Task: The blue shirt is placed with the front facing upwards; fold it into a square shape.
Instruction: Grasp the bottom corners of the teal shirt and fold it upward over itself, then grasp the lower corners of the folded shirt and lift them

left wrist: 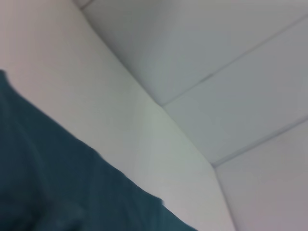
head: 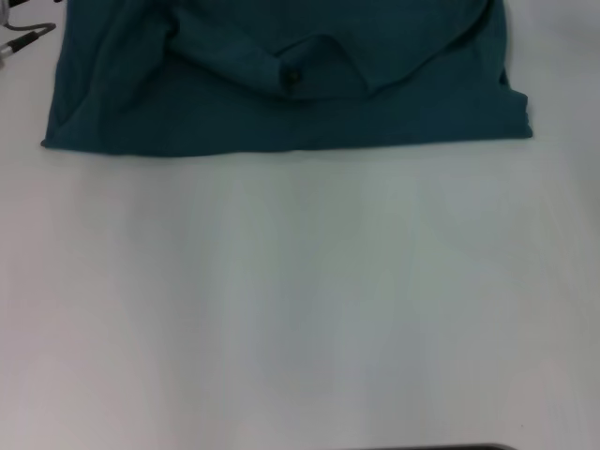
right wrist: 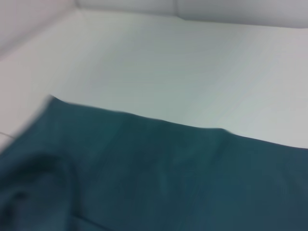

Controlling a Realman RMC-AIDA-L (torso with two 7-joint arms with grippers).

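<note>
The blue shirt (head: 281, 103) lies on the white table (head: 300, 300) at the far side. It is partly folded, with a straight near edge and a folded layer on top. The collar area with a small black tag (head: 292, 77) shows near its middle. The lettering is hidden. The shirt also shows in the left wrist view (left wrist: 53, 187) and in the right wrist view (right wrist: 159, 173), where cloth bunches at one corner. Neither gripper shows in any view.
A small dark and grey object (head: 21, 39) sits at the far left edge of the head view, beside the shirt. The left wrist view shows the table edge (left wrist: 192, 154) and a pale tiled floor (left wrist: 231, 72) beyond it.
</note>
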